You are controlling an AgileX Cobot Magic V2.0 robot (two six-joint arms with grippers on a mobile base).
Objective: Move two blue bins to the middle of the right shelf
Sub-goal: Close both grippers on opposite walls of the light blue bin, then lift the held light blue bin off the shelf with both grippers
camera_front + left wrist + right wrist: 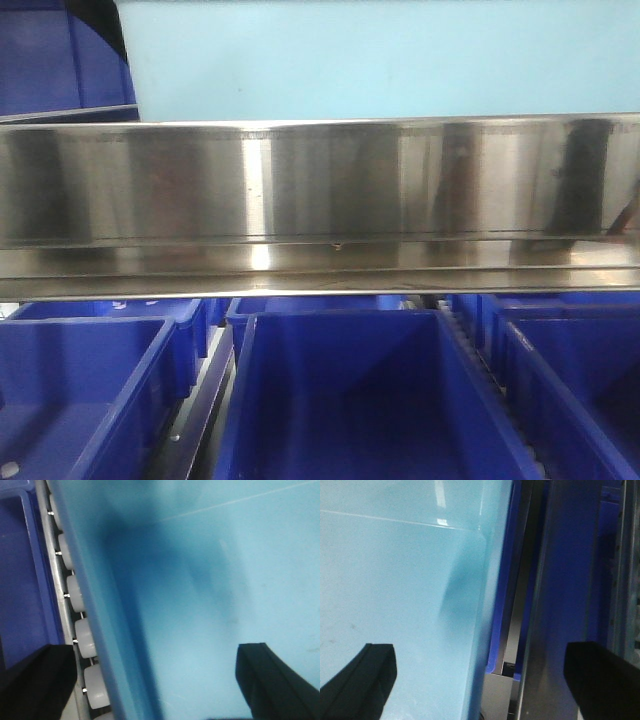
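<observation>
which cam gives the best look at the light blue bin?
Exterior front-facing: the light blue bin shows as a broad wall above the steel shelf rail, so its placement reads. Both wrist views show only close-up stretches of its wall and one edge.

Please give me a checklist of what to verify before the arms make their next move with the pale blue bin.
1. Left gripper straddles the left wall of the pale blue plastic bin: ok.
2. Right gripper straddles its right wall: ok.
3. Jaws shut on the walls: not ok, both stand open.
4. Clearance from the dark blue plastic bin on the right: cannot tell.
5. Bin's base resting behind the shiny steel shelf rail: cannot tell.
</observation>
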